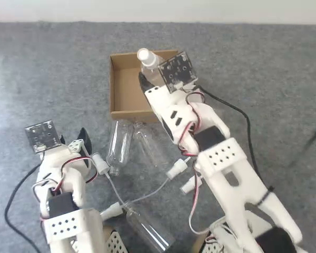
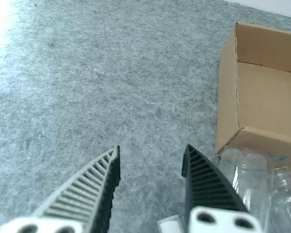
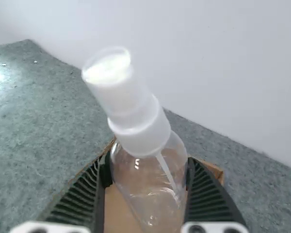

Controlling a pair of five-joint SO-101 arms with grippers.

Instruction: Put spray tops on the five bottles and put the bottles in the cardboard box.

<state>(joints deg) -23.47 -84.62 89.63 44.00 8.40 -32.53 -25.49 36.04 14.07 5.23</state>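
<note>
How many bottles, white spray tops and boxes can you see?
bottles: 4
spray tops: 5
cardboard box: 1
Total: 10

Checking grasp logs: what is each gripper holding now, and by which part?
Right gripper holds a spray-topped bottle by its body. Left gripper open, empty.

**Plastic, card and felt**

The bottle (image 3: pixel 148 194) is clear, glossy plastic, and its spray top (image 3: pixel 128 107) is smooth white plastic. The fingers (image 3: pixel 80 199) of my right gripper (image 3: pixel 148 167) are ribbed, matt black plastic. The cardboard box (image 1: pixel 127 92) is matt brown card. The table (image 1: pixel 52 68) covering looks like rough grey felt.
</note>
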